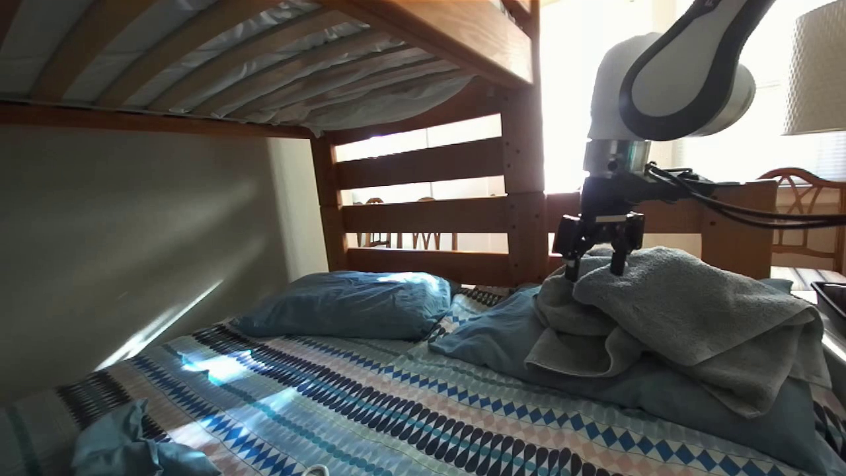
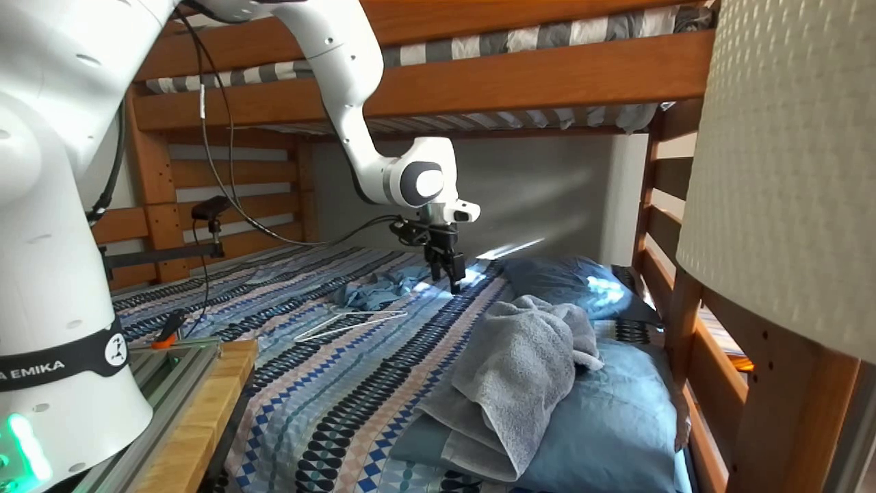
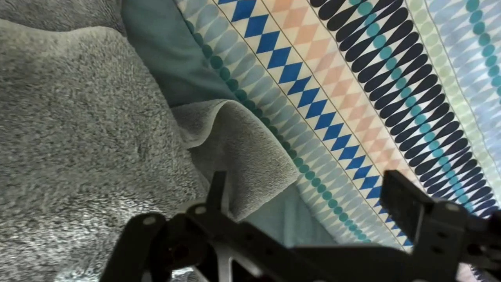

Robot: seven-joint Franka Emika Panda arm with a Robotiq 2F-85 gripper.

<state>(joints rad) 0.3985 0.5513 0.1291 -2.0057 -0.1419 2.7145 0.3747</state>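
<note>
My gripper (image 1: 595, 271) is open and empty, pointing down above the bed; it also shows in an exterior view (image 2: 446, 282) and in the wrist view (image 3: 307, 192). A crumpled grey towel (image 1: 694, 311) lies over a blue pillow (image 1: 489, 344). Both show in an exterior view, the towel (image 2: 520, 363) and the pillow (image 2: 616, 404). In the wrist view the towel (image 3: 98, 117) fills the left side, with one finger seen over its corner. The other finger is over the patterned bed cover (image 3: 332, 98). The gripper appears apart from the towel.
A second blue pillow (image 1: 357, 307) lies by the wall. A crumpled blue cloth (image 2: 380, 291) and a thin white hanger-like frame (image 2: 349, 325) lie on the bed. The wooden upper bunk (image 2: 438, 82) hangs overhead. A bedpost (image 1: 525, 145) and a lampshade (image 2: 780, 178) stand nearby.
</note>
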